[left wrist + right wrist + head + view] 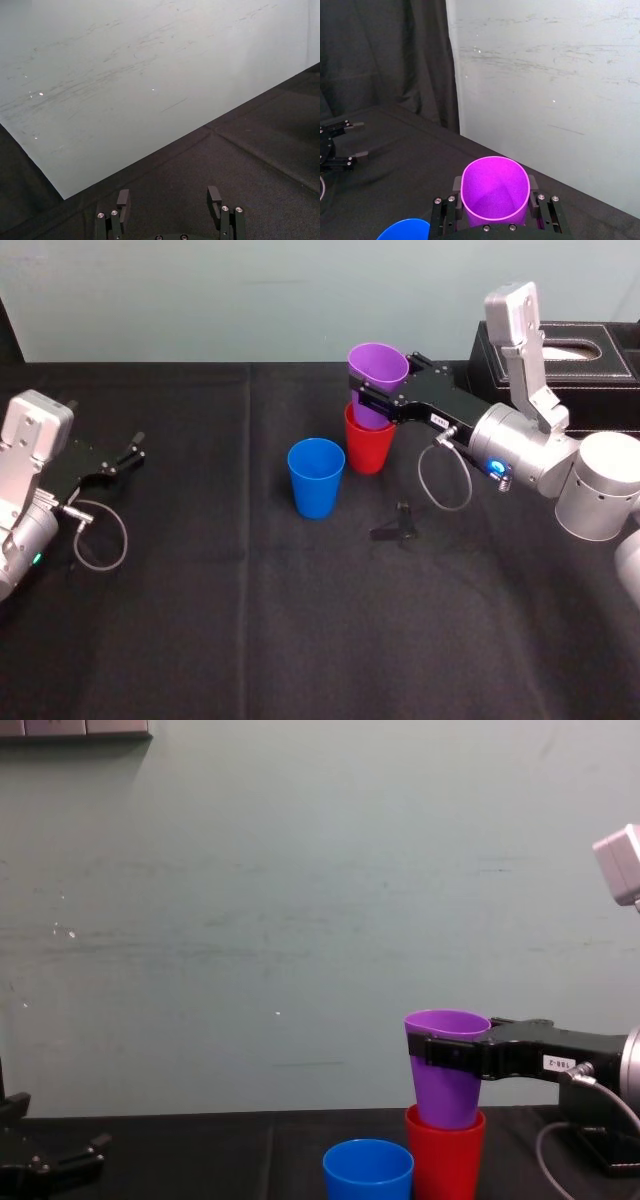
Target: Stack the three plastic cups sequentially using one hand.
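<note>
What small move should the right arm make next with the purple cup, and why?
Probably ease the purple cup straight down a little. The right gripper holds it between its fingers, and only its base sits inside the red cup, so it looks not fully nested. The blue cup stands alone beside them; the left gripper idles at the left.

Robotics lab bench, black cloth-covered table (200, 640), scuffed pale wall (300, 870), black backdrop curtain (385, 55)
</note>
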Tool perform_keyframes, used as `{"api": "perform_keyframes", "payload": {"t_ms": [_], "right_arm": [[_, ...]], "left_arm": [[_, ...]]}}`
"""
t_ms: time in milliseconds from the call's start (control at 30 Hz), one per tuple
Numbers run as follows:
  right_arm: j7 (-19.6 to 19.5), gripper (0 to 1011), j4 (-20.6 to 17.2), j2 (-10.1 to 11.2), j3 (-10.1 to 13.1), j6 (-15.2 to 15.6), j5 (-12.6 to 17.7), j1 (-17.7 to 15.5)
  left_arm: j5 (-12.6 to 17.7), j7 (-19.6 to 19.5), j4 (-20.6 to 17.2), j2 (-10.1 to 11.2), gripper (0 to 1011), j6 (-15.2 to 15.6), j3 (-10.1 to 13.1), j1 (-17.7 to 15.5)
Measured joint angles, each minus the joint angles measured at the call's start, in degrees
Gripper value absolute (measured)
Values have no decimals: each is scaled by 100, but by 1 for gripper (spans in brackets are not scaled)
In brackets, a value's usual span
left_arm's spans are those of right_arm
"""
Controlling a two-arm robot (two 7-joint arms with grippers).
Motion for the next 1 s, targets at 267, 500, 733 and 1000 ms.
{"api": "perform_keyframes", "payload": {"t_ms": [267,500,733,1000], "right_arm": [[59,726,152,-38,13,-76,-32,39],[141,726,394,-107,6,-204,-56,91],[196,726,581,-171,7,-354,-77,100],[233,726,795,-243,1,-475,-125,114]], "left_arm": [[0,0,0,0,1005,0,0,0],[0,0,0,0,1005,0,0,0],[0,0,0,0,1005,0,0,0],[0,0,0,0,1005,0,0,0]]}}
